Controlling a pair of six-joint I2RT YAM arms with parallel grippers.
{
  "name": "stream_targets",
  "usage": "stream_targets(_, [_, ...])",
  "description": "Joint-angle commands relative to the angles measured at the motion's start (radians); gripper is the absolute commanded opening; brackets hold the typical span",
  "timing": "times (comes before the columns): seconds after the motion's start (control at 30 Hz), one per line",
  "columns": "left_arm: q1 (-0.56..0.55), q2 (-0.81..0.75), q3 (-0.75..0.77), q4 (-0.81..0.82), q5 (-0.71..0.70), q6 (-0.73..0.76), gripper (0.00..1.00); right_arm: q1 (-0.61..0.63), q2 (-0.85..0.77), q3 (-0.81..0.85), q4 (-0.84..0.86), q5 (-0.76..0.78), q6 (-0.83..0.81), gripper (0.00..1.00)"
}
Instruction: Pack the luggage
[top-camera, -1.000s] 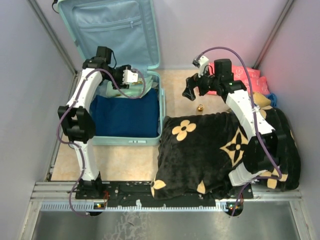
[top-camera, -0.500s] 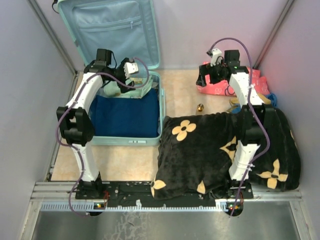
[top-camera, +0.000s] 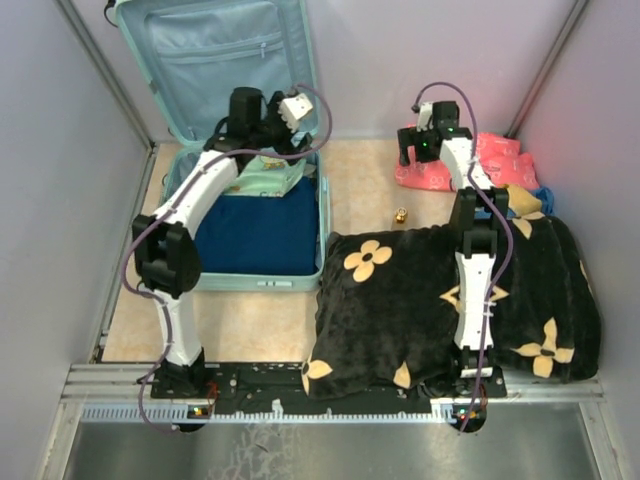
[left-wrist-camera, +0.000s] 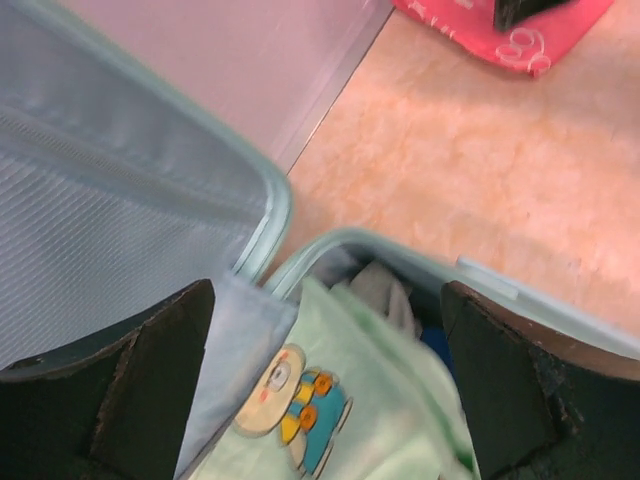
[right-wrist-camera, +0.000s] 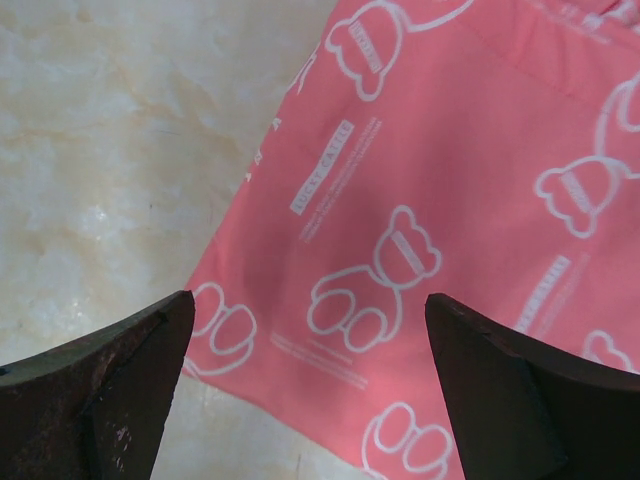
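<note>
Change since a second ago: the left gripper (left-wrist-camera: 325, 388) has risen off the case's contents and swung toward the hinge. The right gripper (right-wrist-camera: 315, 385) has left the blanket's far edge and run out to the back wall.

1. Black blanket (top-camera: 400, 300), tan flower motifs. It is heaped over the near right floor, around the right arm's base, outside the case.
2. Luggage (top-camera: 323, 215), mint-blue and open on the far-left floor. Its long axis runs near to far, and the base lies flat.
3. Navy fold (top-camera: 255, 230). It fills the near part of the base.
4. Small brass object (top-camera: 401, 214). It sits on bare floor between the case and the blanket's far edge.
5. Mint-green garment (left-wrist-camera: 350, 400) with a cartoon print. It lies in the far end of the base, against the hinge.
6. Left gripper. It hangs above the case's far right corner with its fingers spread wide and nothing between them.
7. Pink cloth (right-wrist-camera: 420, 200), printed with white bears. It lies on the floor by the back wall, well apart from the case.
8. Right gripper. It sits directly over the pink cloth's near-left edge, fingers wide apart, and it is not clamped.
9. Lid (top-camera: 225, 55). It stands upright against the back wall, showing the zip pocket.

Note: the pink cloth looks like the likely next pick, and the right arm is the nearer one. From there the luggage lies to the left, across the bare floor.
</note>
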Motion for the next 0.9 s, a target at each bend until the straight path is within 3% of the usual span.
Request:
stream_targets(0.0, [-0.073,0.121,0.105,0.029,-0.180,-0.185,1.00,0.044,0.082,0.070,0.015,0.036,-0.010,0.99])
stream_targets(0.2, [-0.087,0.212,0.215,0.045,-0.148,-0.391,1.00,0.088,0.149,0.058,-0.003,0.007,-0.053,0.92])
stream_targets(0.5, [-0.106,0.277,0.229,0.091,-0.096,-0.694,0.91,0.124,0.052,-0.119,-0.002,-0.420,-0.020,0.83])
stream_targets(0.67, [-0.156,0.337,0.281,0.091,-0.128,-0.776,0.89,0.101,-0.041,-0.143,0.097,-0.498,0.108,0.86])
stream_targets(0.77, [-0.198,0.366,0.311,0.096,-0.166,-0.790,0.91,0.059,-0.132,-0.181,0.198,-0.506,0.178,0.91])
stream_targets(0.87, [-0.251,0.388,0.326,0.111,-0.257,-0.805,0.94,0.006,-0.197,-0.184,0.196,-0.465,0.187,0.95])
